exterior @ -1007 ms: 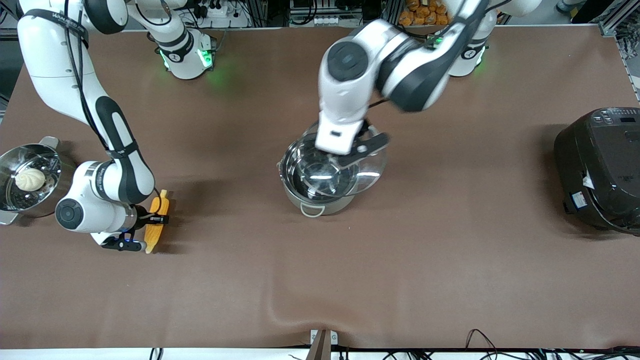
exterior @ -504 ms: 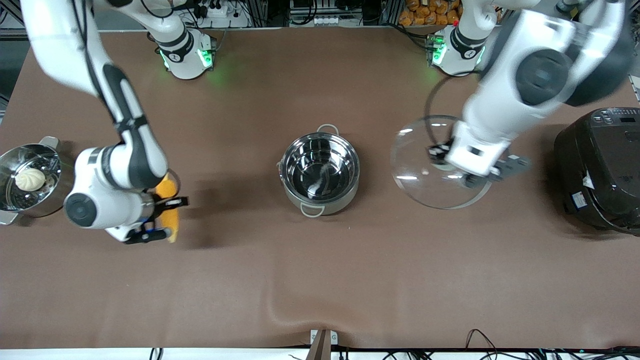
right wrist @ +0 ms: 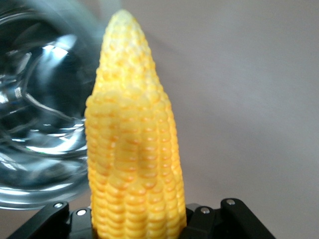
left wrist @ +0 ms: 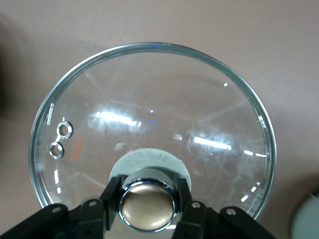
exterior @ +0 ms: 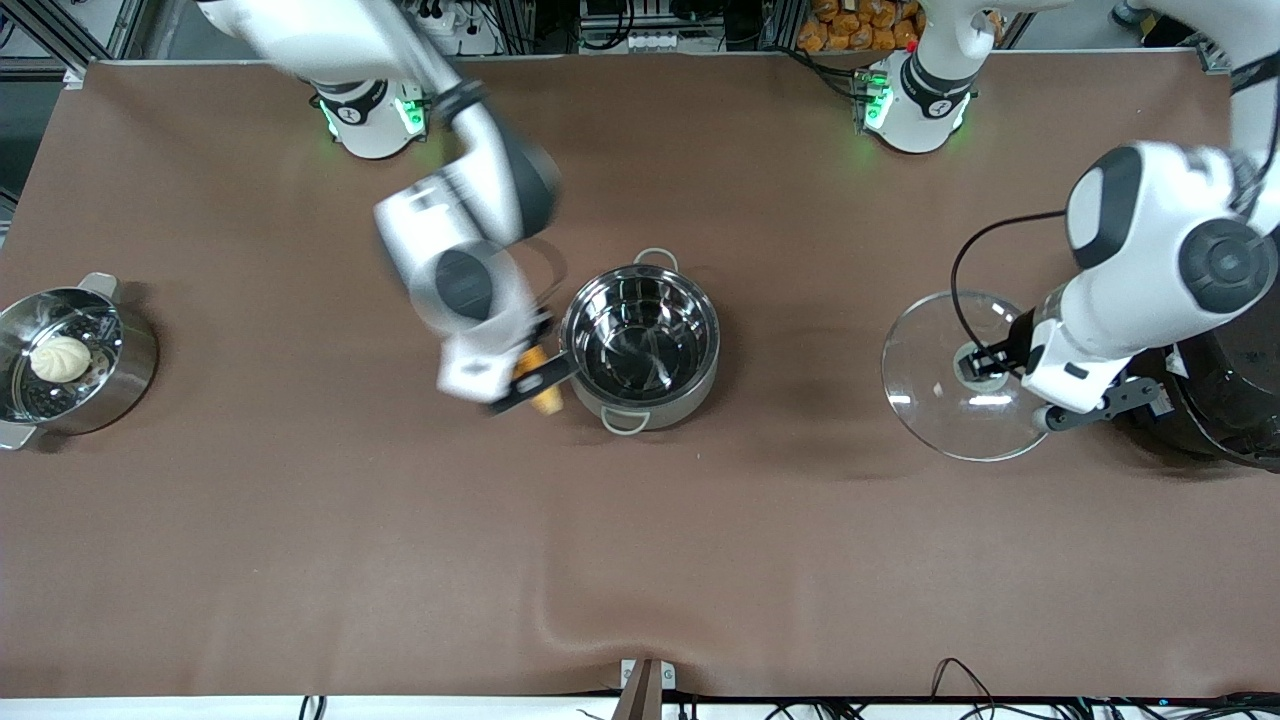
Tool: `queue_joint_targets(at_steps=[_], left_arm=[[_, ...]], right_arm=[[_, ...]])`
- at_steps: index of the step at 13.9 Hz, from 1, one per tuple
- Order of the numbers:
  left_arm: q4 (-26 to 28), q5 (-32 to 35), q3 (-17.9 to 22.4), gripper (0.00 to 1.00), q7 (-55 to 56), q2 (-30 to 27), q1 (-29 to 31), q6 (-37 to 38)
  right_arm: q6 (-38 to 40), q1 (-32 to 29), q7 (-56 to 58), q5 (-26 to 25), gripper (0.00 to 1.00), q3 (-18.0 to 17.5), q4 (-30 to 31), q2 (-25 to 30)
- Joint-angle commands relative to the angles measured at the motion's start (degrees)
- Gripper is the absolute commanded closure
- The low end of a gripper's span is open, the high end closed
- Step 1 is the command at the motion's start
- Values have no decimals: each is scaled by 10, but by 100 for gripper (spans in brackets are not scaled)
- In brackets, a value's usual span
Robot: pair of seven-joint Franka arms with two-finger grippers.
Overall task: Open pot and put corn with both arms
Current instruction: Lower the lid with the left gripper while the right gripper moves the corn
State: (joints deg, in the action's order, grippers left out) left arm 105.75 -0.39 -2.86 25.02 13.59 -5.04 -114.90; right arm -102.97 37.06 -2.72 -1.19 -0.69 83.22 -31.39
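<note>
With the left gripper (exterior: 985, 362) clamping the clear glass lid (exterior: 950, 400) by its knob near the black rice cooker (exterior: 1215, 400), the right gripper (exterior: 525, 375), gripping the yellow tapered corn cob (exterior: 545, 400) seemingly just outside the open shiny steel pot (exterior: 640, 345), should clear its rim before releasing.

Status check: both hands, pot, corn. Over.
Right hand shut on corn, beside the open pot. Left hand shut on lid knob, beside rice cooker. Nothing blocking.

corn (exterior: 545, 392): your right gripper (exterior: 533, 378) carried it up beside the pot (exterior: 640, 346);
lid (exterior: 958, 375): your left gripper (exterior: 985, 360) swung it off, beside the rice cooker (exterior: 1215, 400)
</note>
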Motion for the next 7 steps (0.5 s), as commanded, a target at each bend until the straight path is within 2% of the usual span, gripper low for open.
queue_joint_targets(at_steps=[1,4,7], left_arm=[[82,13,-9,100,-2,-21,8,-67],[153,13,-8,100,-2,-9,12,-168],[161,13,-9,100,-1,33,15,-214]], right_arm=[[0,52,4,-28,100,10,-54,-32],[-18,72,8,-34,100,10,-76,-38],[-47,92,7,-64,100,10,-77,-57]])
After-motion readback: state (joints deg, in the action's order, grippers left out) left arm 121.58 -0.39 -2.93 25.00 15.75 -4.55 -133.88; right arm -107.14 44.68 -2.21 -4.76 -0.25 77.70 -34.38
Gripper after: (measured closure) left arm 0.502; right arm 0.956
